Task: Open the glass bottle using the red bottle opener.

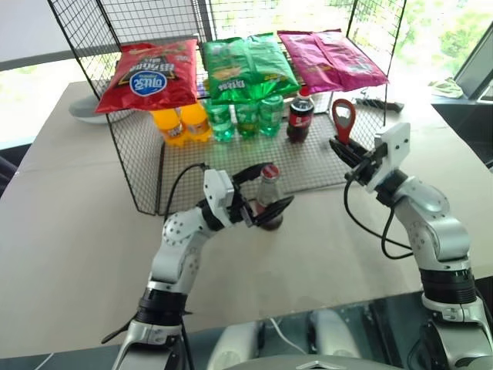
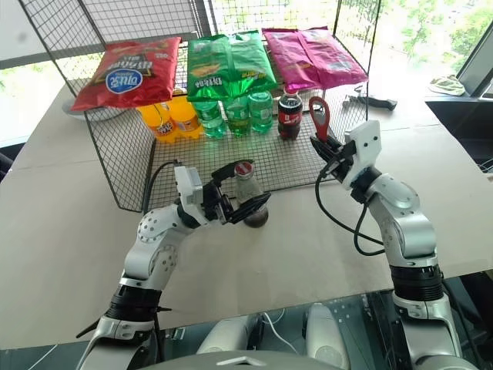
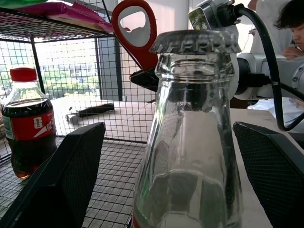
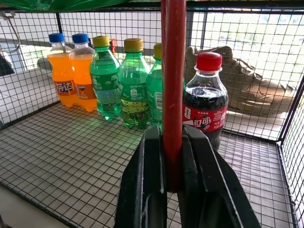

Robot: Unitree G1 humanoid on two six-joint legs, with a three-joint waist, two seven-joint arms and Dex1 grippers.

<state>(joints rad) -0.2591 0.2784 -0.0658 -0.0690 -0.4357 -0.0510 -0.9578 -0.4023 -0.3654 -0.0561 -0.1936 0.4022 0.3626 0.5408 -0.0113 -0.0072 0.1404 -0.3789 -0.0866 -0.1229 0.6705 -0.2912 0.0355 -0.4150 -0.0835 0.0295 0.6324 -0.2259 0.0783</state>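
Beside rack (image 1: 146, 154), L gripper (image 1: 262, 194) wide round glass bottle (image 1: 269, 199); R gripper (image 1: 344, 151) clamps red bottle opener (image 1: 343, 119).

Glass bottle (image 1: 269, 196) upright on bench (image 1: 69, 231), just before wire rack (image 1: 139, 169); left hand (image 1: 264, 190) around it, fingers apart either side, not touching; right hand (image 1: 344, 152) to the right, clamped on opener (image 1: 343, 119), which stands upright, head up; cola bottle (image 1: 300, 117) in rack behind, soda bottles (image 1: 223, 119) left of it; chip bags (image 1: 246, 65) on rack top.
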